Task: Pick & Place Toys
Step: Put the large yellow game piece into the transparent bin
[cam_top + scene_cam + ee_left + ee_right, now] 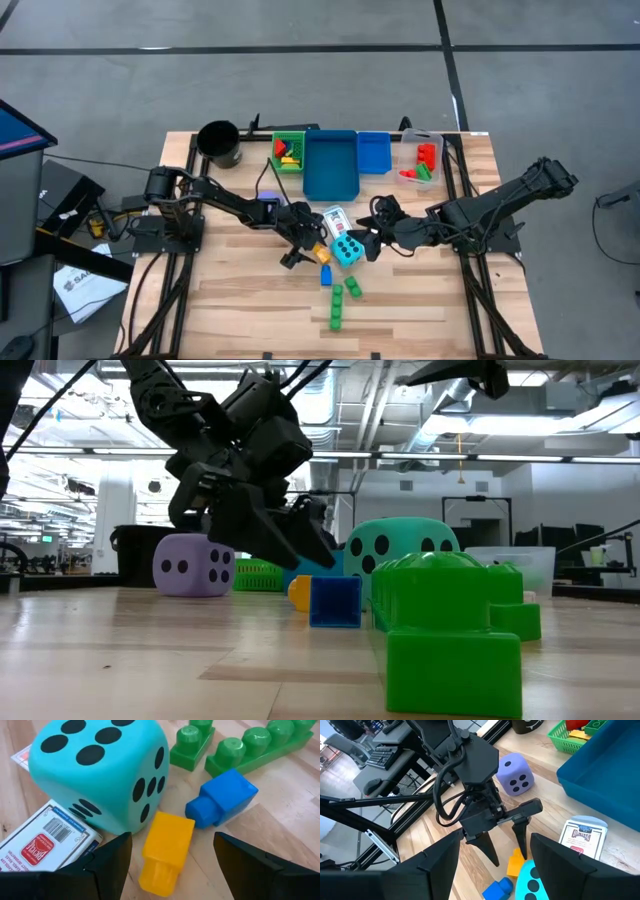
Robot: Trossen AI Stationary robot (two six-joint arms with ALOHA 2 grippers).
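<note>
left gripper [303, 250]: spread, above yellow brick [165, 852] | brick: lies flat on desk [420, 300], long axis toward gripper, beside cyan die [95, 770] | right gripper [372, 240]: spread, right of die

Grey concrete floor [300, 80] with dark seam lines, wooden table [250, 310], open hall behind with exposed ceiling ducts [400, 400], strip lighting, desk with keyboard [385, 755] beside the table

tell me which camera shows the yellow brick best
The left wrist view: the yellow brick lies whole between the open left gripper fingers. The low view shows a sliver, the right wrist view a corner, the high view a speck.
</note>
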